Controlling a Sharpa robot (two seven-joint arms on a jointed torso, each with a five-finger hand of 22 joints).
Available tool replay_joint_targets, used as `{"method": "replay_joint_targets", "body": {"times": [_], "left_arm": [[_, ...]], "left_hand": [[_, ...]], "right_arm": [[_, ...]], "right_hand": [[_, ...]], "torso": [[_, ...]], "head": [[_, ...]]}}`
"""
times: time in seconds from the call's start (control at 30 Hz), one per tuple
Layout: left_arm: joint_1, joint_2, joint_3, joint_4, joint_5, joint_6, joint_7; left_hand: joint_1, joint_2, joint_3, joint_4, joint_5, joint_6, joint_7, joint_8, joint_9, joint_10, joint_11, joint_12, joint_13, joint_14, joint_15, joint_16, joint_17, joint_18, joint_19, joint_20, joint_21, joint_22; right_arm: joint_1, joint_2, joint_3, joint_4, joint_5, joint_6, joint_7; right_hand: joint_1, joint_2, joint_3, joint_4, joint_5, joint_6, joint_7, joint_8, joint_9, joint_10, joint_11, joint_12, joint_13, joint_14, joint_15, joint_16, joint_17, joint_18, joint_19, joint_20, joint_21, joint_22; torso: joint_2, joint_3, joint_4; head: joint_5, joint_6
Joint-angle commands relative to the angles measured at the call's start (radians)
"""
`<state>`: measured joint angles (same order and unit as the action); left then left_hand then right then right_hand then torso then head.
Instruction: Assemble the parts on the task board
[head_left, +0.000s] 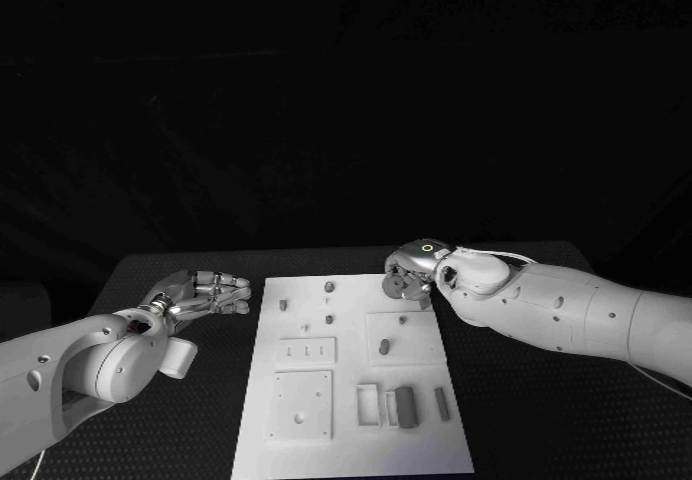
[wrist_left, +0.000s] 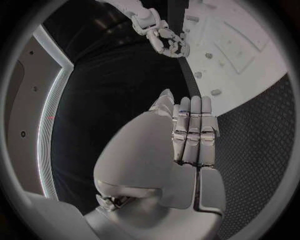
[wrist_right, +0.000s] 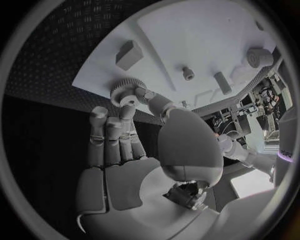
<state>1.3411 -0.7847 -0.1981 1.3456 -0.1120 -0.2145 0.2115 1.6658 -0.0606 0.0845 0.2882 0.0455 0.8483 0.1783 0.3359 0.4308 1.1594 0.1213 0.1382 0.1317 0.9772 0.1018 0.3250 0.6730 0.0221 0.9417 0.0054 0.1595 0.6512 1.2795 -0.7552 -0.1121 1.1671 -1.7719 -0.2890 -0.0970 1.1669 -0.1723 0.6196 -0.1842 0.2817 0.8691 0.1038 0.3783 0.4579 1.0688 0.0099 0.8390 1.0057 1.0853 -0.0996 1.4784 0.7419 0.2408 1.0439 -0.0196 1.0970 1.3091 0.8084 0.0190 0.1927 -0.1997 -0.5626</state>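
Observation:
The white task board lies in the middle of the black table, with several small parts lying on it or standing in it. My right hand hovers over the board's far right corner and pinches a small toothed gear between thumb and fingers. The same gear shows as a dark disc at the fingertips. My left hand hangs over the table just left of the board's far end. Its fingers lie straight and side by side, holding nothing.
Short pegs stand in the board's far half, one in a raised square. Oblong blocks lie side by side near the front right. Recessed square plates sit at the front left. Black table surrounds the board.

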Motion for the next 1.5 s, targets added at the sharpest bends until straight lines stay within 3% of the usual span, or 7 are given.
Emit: {"method": "replay_joint_targets", "body": {"times": [0.03, 0.2, 0.43, 0.63, 1.07, 1.5], "left_arm": [[0.001, -0.001, 0.001, 0.004, -0.004, 0.003, 0.008], [0.001, -0.002, 0.001, 0.006, -0.004, 0.001, 0.008], [0.001, -0.004, 0.001, 0.009, -0.004, -0.001, 0.008], [0.001, -0.004, 0.001, 0.011, -0.004, -0.002, 0.009], [0.001, 0.000, 0.001, 0.006, -0.004, -0.001, 0.009], [0.001, 0.003, 0.001, 0.004, -0.004, 0.002, 0.009]], "left_hand": [[-0.003, -0.004, -0.004, 0.001, 0.005, 0.006, 0.000, -0.003, -0.001, 0.006, 0.002, -0.005, 0.000, 0.008, 0.002, -0.004, 0.002, 0.010, 0.006, -0.001, -0.005, 0.000], [-0.003, -0.004, -0.005, 0.001, 0.005, 0.006, 0.000, -0.003, -0.001, 0.006, 0.002, -0.005, 0.000, 0.008, 0.002, -0.004, 0.002, 0.010, 0.006, -0.001, -0.006, 0.000], [-0.003, -0.004, -0.005, 0.001, 0.005, 0.006, 0.000, -0.004, -0.001, 0.006, 0.002, -0.006, 0.000, 0.008, 0.002, -0.005, 0.003, 0.010, 0.006, -0.001, -0.006, 0.000], [-0.003, -0.004, -0.005, 0.001, 0.005, 0.006, 0.000, -0.004, -0.001, 0.006, 0.002, -0.006, 0.000, 0.008, 0.002, -0.005, 0.003, 0.010, 0.006, -0.001, -0.006, 0.000], [-0.003, -0.004, -0.005, 0.001, 0.005, 0.006, 0.001, -0.004, -0.001, 0.007, 0.002, -0.007, 0.000, 0.008, 0.002, -0.006, 0.004, 0.010, 0.006, -0.001, -0.007, 0.000], [-0.003, -0.003, -0.005, 0.001, 0.005, 0.006, 0.001, -0.004, -0.001, 0.007, 0.002, -0.008, 0.000, 0.008, 0.002, -0.007, 0.005, 0.009, 0.006, -0.001, -0.007, 0.000]], "right_arm": [[0.000, -0.005, 0.000, 0.025, -0.072, -0.044, -0.043], [0.003, -0.010, 0.002, 0.086, -0.116, -0.075, -0.087], [0.003, 0.016, 0.002, 0.145, -0.165, -0.081, -0.124], [0.003, 0.058, 0.002, 0.166, -0.200, -0.087, -0.149], [0.001, 0.149, -0.003, 0.143, -0.225, -0.078, -0.181], [-0.011, 0.220, -0.024, 0.080, -0.237, -0.078, -0.182]], "right_hand": [[-0.012, -0.006, 0.000, 0.011, 0.005, 0.156, -0.003, 0.002, 0.016, -0.003, -0.015, 0.003, -0.003, 0.011, -0.006, 0.002, 0.002, 0.021, 0.009, 0.001, 0.004, 0.017], [-0.015, -0.016, 0.002, 0.024, 0.005, 0.160, -0.005, 0.002, 0.017, 0.003, -0.018, 0.000, -0.008, 0.016, -0.009, 0.000, 0.004, 0.021, 0.013, -0.003, 0.005, 0.016], [-0.017, -0.027, 0.004, 0.035, 0.005, 0.162, -0.007, 0.000, 0.018, 0.008, -0.019, -0.002, -0.012, 0.020, -0.011, -0.003, 0.005, 0.021, 0.016, -0.006, 0.006, 0.015], [-0.017, -0.032, 0.005, 0.040, 0.005, 0.162, -0.007, 0.000, 0.018, 0.009, -0.019, -0.003, -0.014, 0.022, -0.011, -0.004, 0.005, 0.021, 0.017, -0.007, 0.006, 0.014], [-0.019, -0.039, 0.006, 0.051, 0.005, 0.161, -0.007, -0.003, 0.019, 0.011, -0.019, -0.005, -0.017, 0.024, -0.012, -0.006, 0.007, 0.021, 0.019, -0.009, 0.005, 0.014], [-0.017, -0.042, 0.007, 0.054, 0.005, 0.159, -0.006, -0.005, 0.018, 0.011, -0.019, -0.007, -0.019, 0.024, -0.012, -0.008, 0.007, 0.021, 0.019, -0.010, 0.004, 0.013]], "torso": [[0.000, -0.0005, -0.0005], [0.000, -0.0006, -0.0007], [0.000, -0.0004, 0.0002], [0.000, -0.0010, 0.0007], [-0.001, -0.0016, 0.0024], [0.000, 0.0000, 0.0012]], "head": [[0.001, 0.000], [0.003, 0.002], [0.009, 0.005], [0.010, 0.005], [0.025, 0.000], [0.034, -0.004]]}}
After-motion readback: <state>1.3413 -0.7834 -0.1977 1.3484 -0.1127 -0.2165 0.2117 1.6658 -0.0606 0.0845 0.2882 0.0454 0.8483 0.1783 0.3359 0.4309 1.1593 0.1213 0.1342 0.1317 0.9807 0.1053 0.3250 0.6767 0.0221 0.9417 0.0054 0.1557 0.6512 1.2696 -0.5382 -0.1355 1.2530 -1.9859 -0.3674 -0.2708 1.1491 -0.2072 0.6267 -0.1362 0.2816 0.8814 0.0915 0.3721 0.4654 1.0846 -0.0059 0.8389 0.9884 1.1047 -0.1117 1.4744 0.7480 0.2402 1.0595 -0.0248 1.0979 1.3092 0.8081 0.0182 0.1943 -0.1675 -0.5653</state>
